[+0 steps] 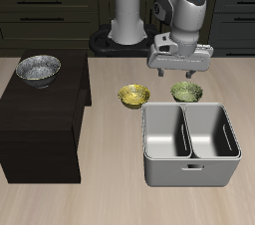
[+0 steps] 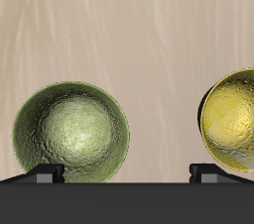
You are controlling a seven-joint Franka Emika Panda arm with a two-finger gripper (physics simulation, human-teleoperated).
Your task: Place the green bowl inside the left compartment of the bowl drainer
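Green bowl [image 1: 186,92] sits upright on the table [image 1: 120,204], just behind the bowl drainer [image 1: 190,145], near its back rim. Yellow bowl [image 1: 134,96] is beside it, also behind the drainer, not touching. My gripper [image 1: 180,70] hangs above the green bowl [image 2: 71,132], fingers [image 2: 46,171] spread wide apart w/ nothing between them. Both drainer wells hold nothing. Silver-grey patterned bowl [image 1: 38,69] rests on the dark cabinet [image 1: 40,129], well apart from the drainer.

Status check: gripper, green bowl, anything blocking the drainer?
Gripper open, empty, above the green bowl. Bowl on table behind bowl drainer. Both wells empty. Yellow bowl beside it, apart.
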